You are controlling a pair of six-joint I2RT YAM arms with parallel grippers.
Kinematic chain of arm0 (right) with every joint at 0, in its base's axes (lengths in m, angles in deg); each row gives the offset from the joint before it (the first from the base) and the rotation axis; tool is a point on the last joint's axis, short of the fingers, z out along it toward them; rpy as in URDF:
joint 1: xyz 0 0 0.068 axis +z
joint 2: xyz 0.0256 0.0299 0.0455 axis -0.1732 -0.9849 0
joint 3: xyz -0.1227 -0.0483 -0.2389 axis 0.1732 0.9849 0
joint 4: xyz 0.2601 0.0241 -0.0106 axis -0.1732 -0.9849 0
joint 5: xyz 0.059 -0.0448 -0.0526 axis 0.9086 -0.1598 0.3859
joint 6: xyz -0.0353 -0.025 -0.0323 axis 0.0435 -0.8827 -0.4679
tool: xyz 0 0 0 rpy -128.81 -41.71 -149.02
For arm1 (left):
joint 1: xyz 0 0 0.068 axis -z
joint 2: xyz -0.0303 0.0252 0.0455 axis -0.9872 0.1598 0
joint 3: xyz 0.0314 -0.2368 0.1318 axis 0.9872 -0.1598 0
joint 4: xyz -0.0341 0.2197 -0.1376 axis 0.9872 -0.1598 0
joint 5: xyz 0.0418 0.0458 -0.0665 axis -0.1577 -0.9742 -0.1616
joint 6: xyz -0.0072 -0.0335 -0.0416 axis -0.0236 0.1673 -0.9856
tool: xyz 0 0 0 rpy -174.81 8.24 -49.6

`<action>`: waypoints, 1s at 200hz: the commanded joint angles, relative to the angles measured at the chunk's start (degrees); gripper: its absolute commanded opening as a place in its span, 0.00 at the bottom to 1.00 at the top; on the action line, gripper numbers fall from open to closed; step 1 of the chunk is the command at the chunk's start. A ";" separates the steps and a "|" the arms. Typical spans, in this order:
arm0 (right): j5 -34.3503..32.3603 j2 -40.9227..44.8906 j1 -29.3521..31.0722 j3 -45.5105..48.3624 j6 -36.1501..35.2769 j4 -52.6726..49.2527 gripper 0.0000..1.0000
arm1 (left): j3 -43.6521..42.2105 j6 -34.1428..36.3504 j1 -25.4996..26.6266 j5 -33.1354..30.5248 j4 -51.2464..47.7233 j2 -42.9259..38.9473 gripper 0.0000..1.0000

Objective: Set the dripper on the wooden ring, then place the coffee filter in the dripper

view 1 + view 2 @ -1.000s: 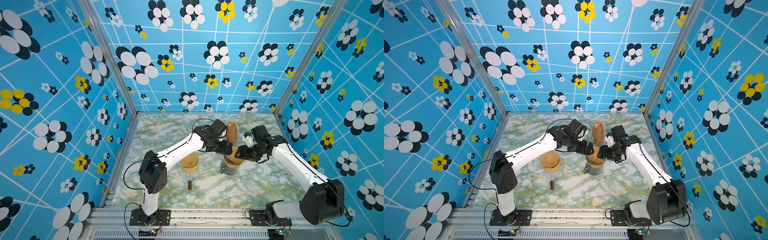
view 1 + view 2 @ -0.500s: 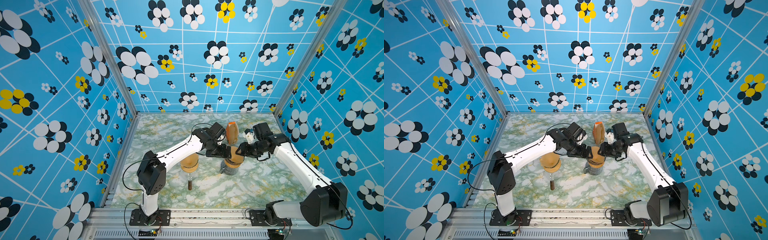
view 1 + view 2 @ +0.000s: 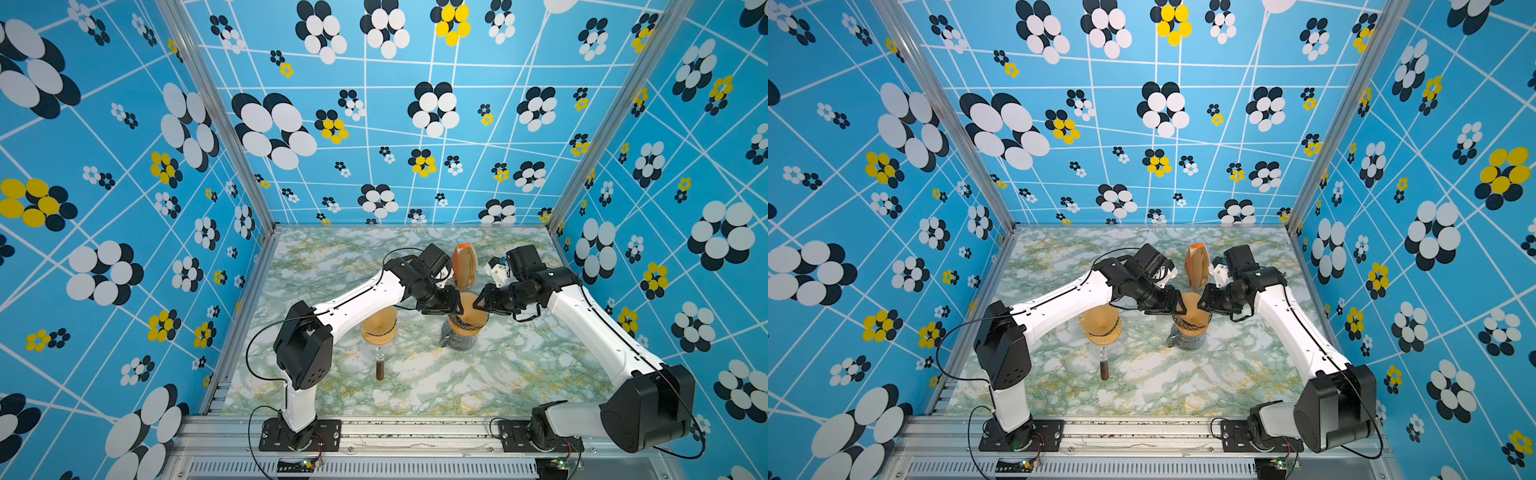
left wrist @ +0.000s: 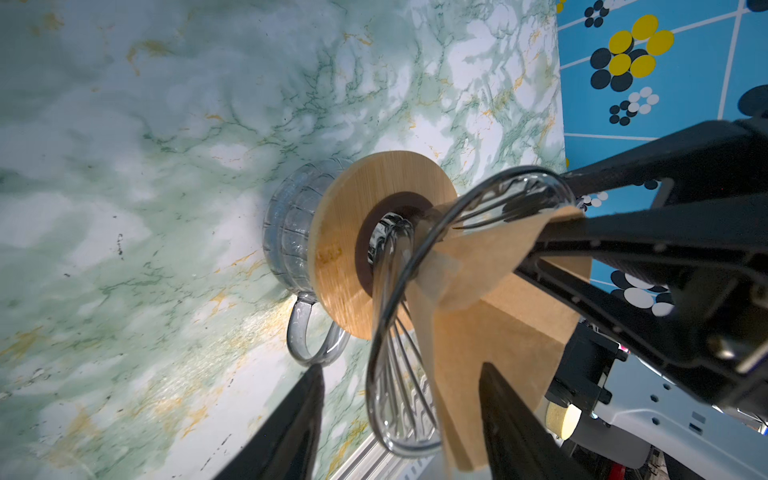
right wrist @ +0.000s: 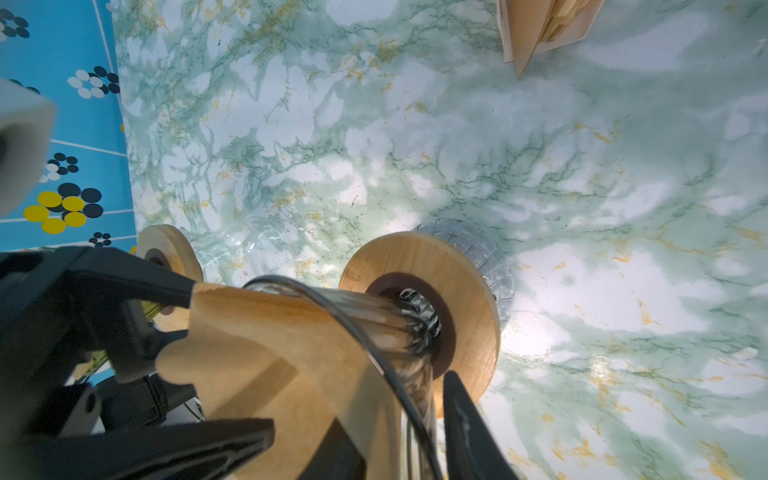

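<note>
The brown paper coffee filter (image 3: 469,309) (image 3: 1192,306) sits in the glass dripper (image 4: 390,415), whose wooden collar (image 5: 469,291) rests on a glass mug (image 4: 291,237). My left gripper (image 3: 457,309) (image 4: 401,370) is open astride the rim. One finger is outside and clear of the glass; the other lies inside against the filter (image 4: 490,332). My right gripper (image 3: 1202,305) (image 5: 395,411) straddles the opposite rim with narrow jaws. Its outer finger is close to the glass, and its inner one is behind the filter wall (image 5: 270,353). Contact is not visible.
A second dripper with a filter (image 3: 378,328) stands on a glass vessel left of the mug, partly under the left arm. A standing pack of filters (image 3: 465,266) (image 5: 544,29) is just behind the two grippers. The blue flowered walls enclose the marble table (image 3: 519,374).
Both grippers have shifted only slightly at either side of the dripper's rim, and both pairs of jaws have narrowed. The filter and the dripper stay where they were.
</note>
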 commanded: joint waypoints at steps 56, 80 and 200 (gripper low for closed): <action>3.84 0.54 -1.98 2.64 1.86 2.51 0.23 | -0.69 -1.92 -0.19 3.38 3.19 0.75 0.37; 4.40 0.61 -2.14 3.08 2.41 2.80 0.20 | -0.50 -1.95 -0.15 3.64 3.19 0.69 0.29; 9.50 0.80 -2.09 6.86 4.57 6.99 0.18 | 1.02 -0.30 -0.19 0.26 -0.20 0.54 0.20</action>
